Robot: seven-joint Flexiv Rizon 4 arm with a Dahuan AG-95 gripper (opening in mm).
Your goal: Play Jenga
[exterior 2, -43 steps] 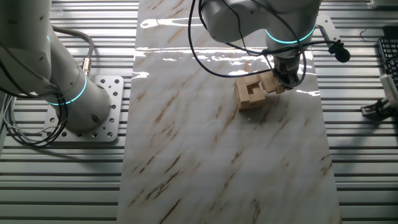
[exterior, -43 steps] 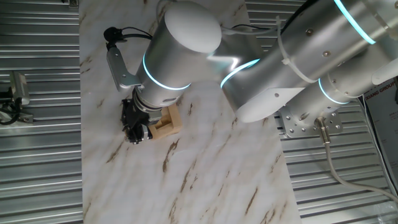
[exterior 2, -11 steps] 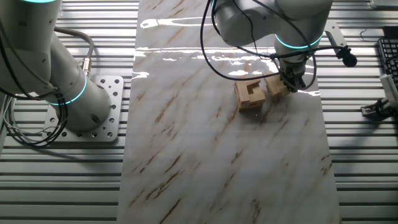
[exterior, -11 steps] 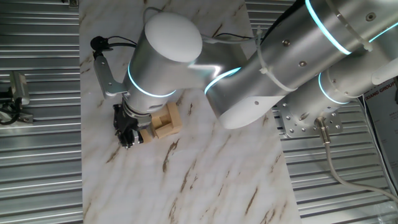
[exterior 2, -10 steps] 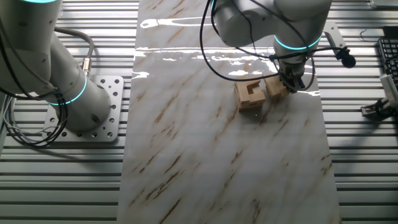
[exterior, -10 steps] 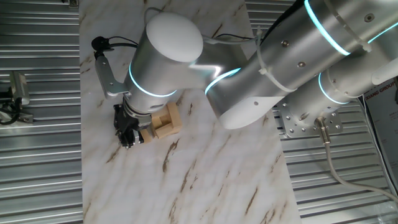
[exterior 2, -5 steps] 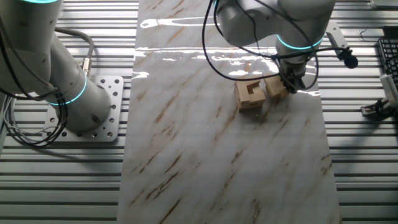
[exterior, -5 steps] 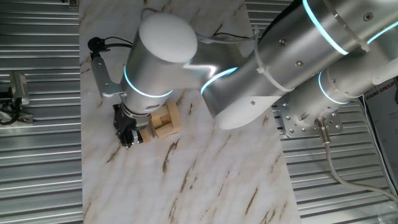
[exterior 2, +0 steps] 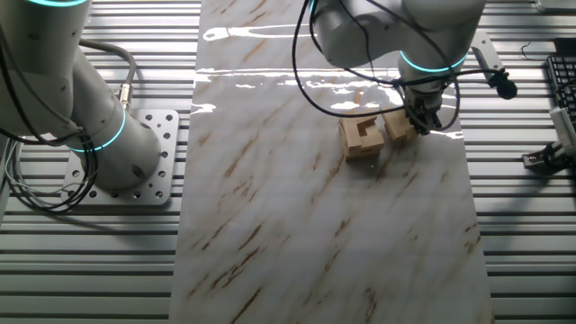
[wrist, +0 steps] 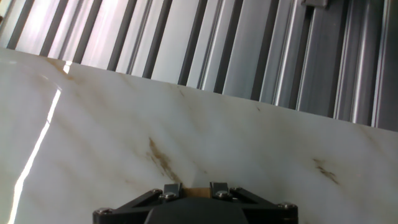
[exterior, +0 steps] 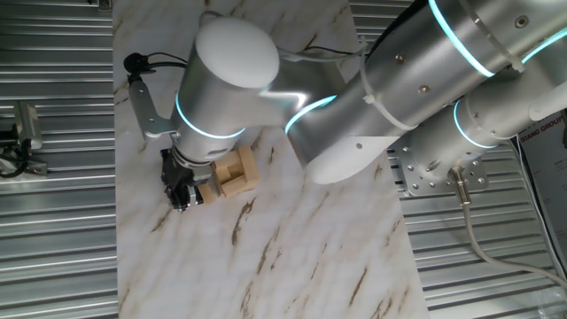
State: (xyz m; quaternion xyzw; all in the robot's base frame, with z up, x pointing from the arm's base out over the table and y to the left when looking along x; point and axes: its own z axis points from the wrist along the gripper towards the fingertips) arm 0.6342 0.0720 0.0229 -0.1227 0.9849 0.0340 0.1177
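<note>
The Jenga stack (exterior 2: 362, 139) is a low pile of light tan wooden blocks on the marble table; it also shows in one fixed view (exterior: 237, 173). One tan block (exterior 2: 400, 127) sits just right of the stack, apart from it, low at the table. My gripper (exterior 2: 421, 118) is shut on this block; in one fixed view the gripper (exterior: 182, 186) holds the block (exterior: 210, 190) left of the stack. In the hand view a sliver of the block (wrist: 198, 190) shows between my fingers (wrist: 171, 189).
The marble tabletop (exterior 2: 297, 225) is narrow, with ribbed metal flooring on both sides. The arm's base (exterior 2: 135, 162) stands left of the table. The table's edge (wrist: 249, 99) lies close ahead of the gripper in the hand view.
Since 4.3 s ago the gripper has pulled the block out of the stack and away from it. Over the last second almost nothing has moved.
</note>
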